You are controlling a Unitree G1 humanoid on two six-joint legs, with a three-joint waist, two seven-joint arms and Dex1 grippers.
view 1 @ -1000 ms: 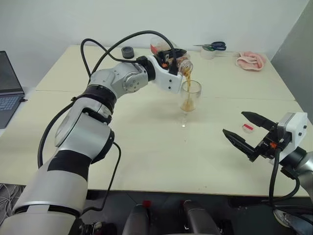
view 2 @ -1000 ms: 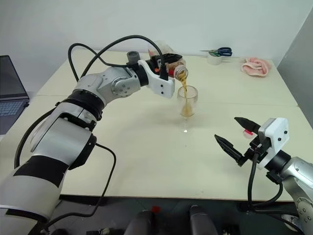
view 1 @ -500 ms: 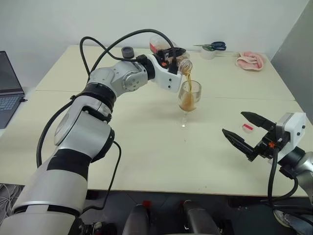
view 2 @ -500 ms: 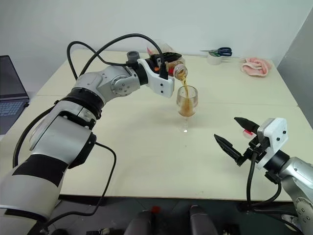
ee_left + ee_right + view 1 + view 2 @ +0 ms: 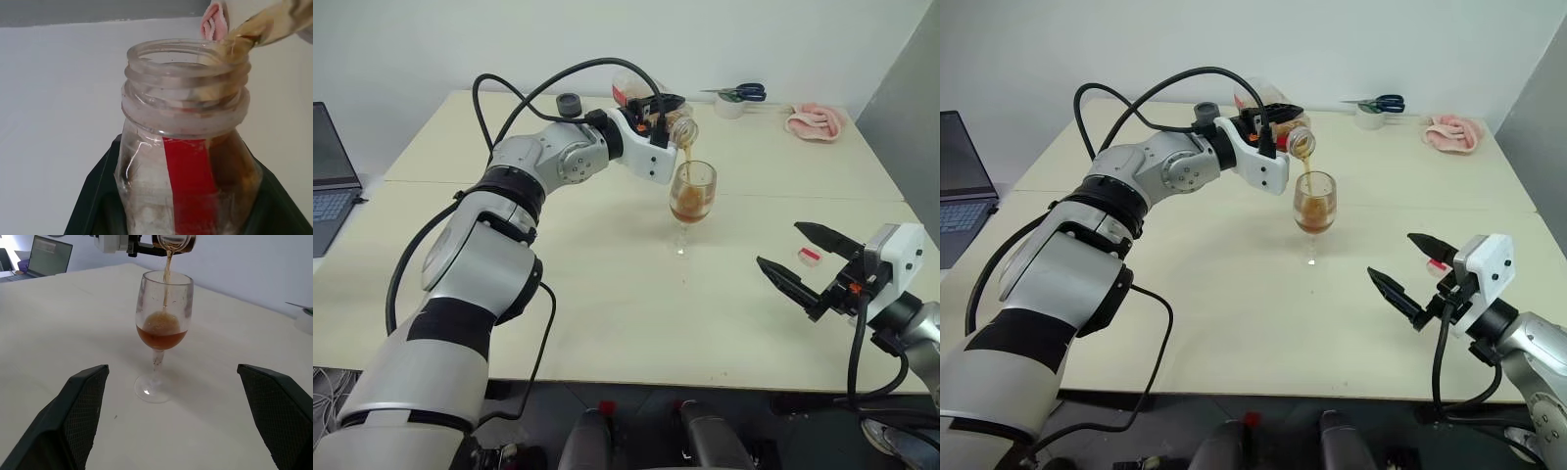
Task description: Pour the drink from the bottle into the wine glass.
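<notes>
My left gripper (image 5: 658,111) is shut on the bottle (image 5: 674,121), a clear plastic one with a red label strip (image 5: 190,176). It is tipped with its open mouth just above the wine glass (image 5: 692,192). A thin amber stream of the drink (image 5: 167,274) falls into the bowl. The drink (image 5: 161,336) fills the lower part of the bowl, with foam on top. The glass stands upright on the table (image 5: 607,294). Off to the right near the table's front edge, my right gripper (image 5: 779,245) is open and holds nothing, pointing toward the glass.
A small red and white cap (image 5: 810,255) lies on the table beside the right gripper. At the back are scissors (image 5: 741,93), a tape roll (image 5: 729,108), a pink cloth (image 5: 816,120) and a black round object (image 5: 569,102). A laptop (image 5: 328,166) sits at the far left.
The drink keeps pouring and its level in the glass has risen. Both arms have stayed where they were.
</notes>
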